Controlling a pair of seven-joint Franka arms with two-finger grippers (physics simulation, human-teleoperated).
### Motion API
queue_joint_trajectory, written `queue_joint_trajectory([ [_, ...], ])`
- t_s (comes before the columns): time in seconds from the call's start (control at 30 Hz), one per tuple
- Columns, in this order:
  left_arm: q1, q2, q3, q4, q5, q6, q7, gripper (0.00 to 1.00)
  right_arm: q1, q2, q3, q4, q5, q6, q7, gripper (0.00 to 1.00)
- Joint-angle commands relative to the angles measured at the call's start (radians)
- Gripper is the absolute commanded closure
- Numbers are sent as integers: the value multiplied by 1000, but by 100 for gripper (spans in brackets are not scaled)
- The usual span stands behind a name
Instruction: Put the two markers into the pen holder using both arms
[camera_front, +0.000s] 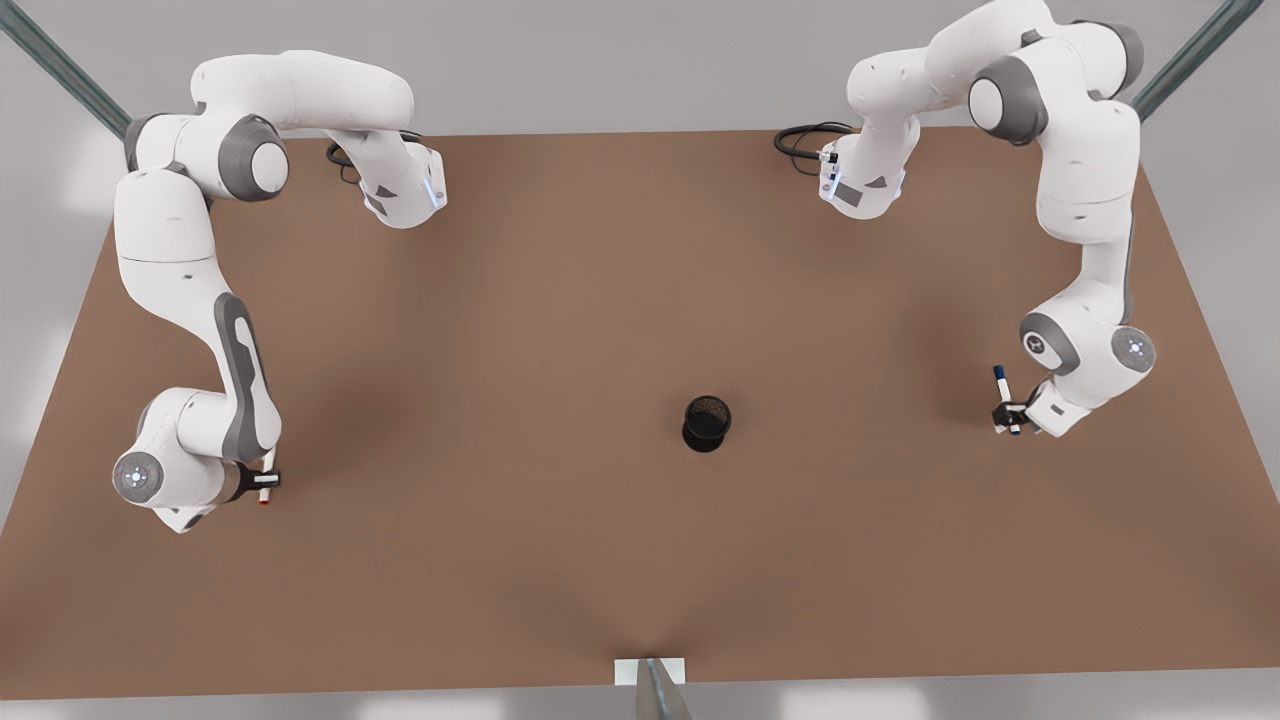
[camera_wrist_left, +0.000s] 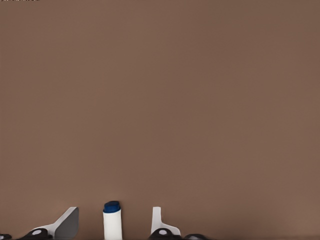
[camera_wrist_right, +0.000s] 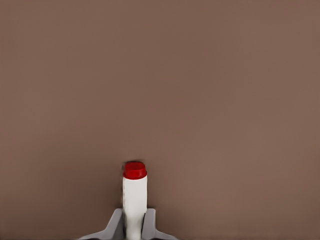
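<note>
The black mesh pen holder (camera_front: 707, 423) stands upright near the middle of the brown table. At the front view's left, my right gripper (camera_front: 265, 481) (camera_wrist_right: 135, 216) is shut on the red-capped marker (camera_front: 267, 462) (camera_wrist_right: 135, 192), its red end poking out beyond the fingers. At the front view's right, my left gripper (camera_front: 1010, 412) (camera_wrist_left: 115, 216) is open around the blue-capped marker (camera_front: 1001, 381) (camera_wrist_left: 112, 225). That marker lies between the fingers (camera_wrist_left: 67, 222) with a gap on each side. Both grippers are far from the holder, one on either side.
The brown table (camera_front: 560, 300) is bare between each gripper and the holder. Both arm bases and black cables (camera_front: 800, 140) sit along the far edge. A small white bracket with a metal strut (camera_front: 650, 672) stands at the near edge.
</note>
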Motion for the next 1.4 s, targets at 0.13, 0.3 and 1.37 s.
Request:
queue_joint_trajectory([
  [0.13,0,6,0,1,0,34,117,46,9,-42,15,8,-1,-7,-67,79],
  [0.3,-2,11,0,1,0,34,117,51,43,-234,206,35,-12,-88,-52,79],
  [1.37,-123,-54,-45,552,216,-696,-342,79,995,-67,153,247,-411,747,971,79],
])
